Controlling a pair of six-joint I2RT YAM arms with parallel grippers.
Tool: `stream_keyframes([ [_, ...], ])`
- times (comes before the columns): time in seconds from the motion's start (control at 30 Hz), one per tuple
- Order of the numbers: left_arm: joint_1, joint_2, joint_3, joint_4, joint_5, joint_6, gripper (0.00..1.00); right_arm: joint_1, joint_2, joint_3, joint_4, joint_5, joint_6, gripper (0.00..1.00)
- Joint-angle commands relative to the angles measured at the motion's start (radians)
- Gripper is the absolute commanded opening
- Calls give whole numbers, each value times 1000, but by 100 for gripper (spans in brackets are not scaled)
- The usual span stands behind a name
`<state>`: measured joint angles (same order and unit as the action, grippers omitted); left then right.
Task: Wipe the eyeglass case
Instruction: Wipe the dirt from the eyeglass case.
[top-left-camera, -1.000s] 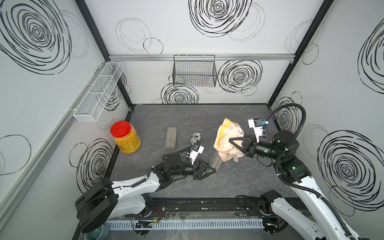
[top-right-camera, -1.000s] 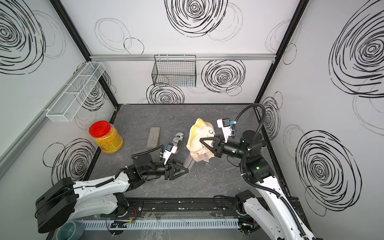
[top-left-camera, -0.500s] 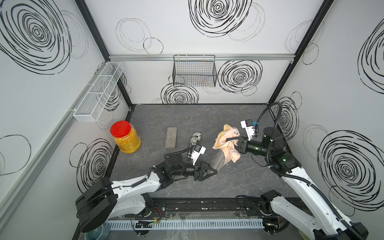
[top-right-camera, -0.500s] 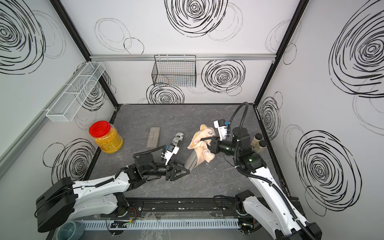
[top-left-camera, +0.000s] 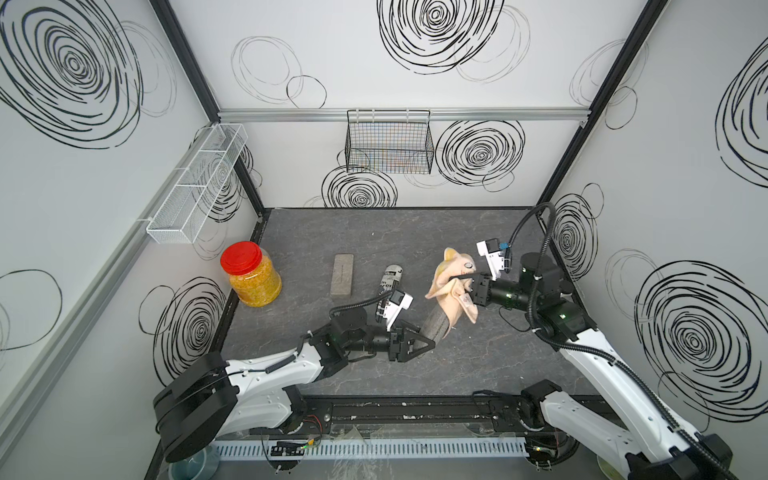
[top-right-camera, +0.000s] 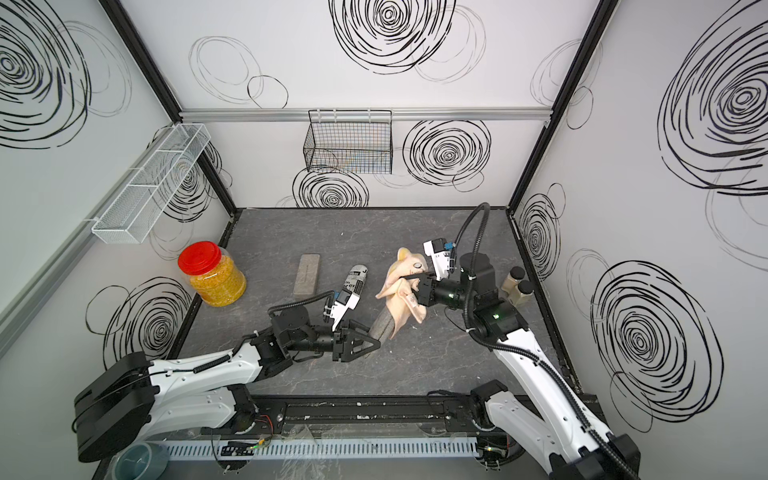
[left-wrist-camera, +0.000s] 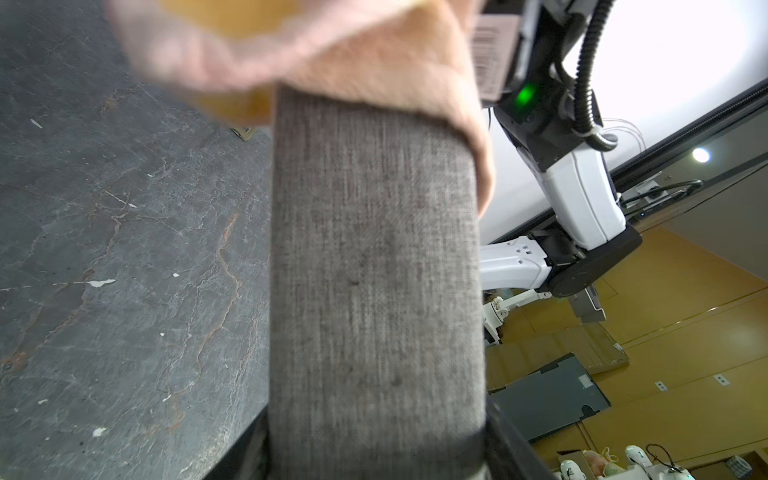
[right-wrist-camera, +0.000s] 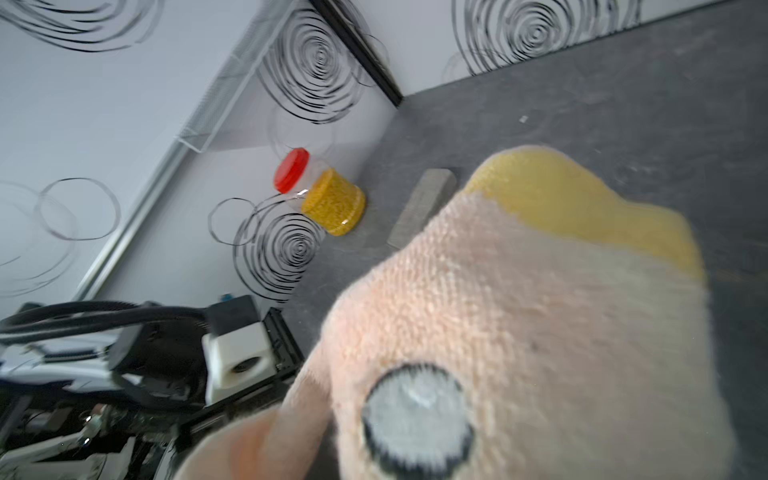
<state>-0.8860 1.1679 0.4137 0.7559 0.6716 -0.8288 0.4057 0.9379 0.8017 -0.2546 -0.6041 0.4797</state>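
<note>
We are mid-wipe: our left gripper (top-left-camera: 422, 344) clamps the eyeglass case (top-left-camera: 437, 325), and our right gripper (top-left-camera: 461, 284) pinches the cloth (top-left-camera: 446, 274) over the case's raised end. Next we should stroke along the case.

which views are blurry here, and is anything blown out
Right wrist view: smeared in places, the cloth soft up close and the jar fairly sharp. Left wrist view: the eyeglass case shows its weave clearly, the cloth draped on its far end is blurred, and the bright background is washed out white. Both top views: sharp and evenly lit.
</note>
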Motion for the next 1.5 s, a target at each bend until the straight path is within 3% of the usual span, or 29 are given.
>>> stream_keyframes([
  [0.0,-7,-13,34,69,5,26,59,6,20,29,-128,100,-43,0],
  [0.27,-9,-19,29,55,-7,31,59,3,-115,6,206,-221,87,0],
  [0.4,-13,-15,34,55,-8,31,58,13,-120,1,242,-278,120,0],
  [0.67,-16,-30,77,-44,-1,78,59,24,-1,29,-112,-57,-20,0],
  [0.9,-22,-53,182,-383,-49,264,59,17,2,74,-295,335,-94,0],
  [1.0,-59,-44,283,-659,-173,433,57,-8,-10,95,-329,387,-133,0],
  [1.17,-212,24,502,-1069,-630,740,57,-78,0,158,-412,365,-211,0],
  [1.37,-353,127,586,-1178,-1004,906,57,-121,-3,231,-478,261,-270,0],
  [1.47,-415,159,567,-1135,-1139,946,57,-150,11,245,-490,65,-315,0],
])
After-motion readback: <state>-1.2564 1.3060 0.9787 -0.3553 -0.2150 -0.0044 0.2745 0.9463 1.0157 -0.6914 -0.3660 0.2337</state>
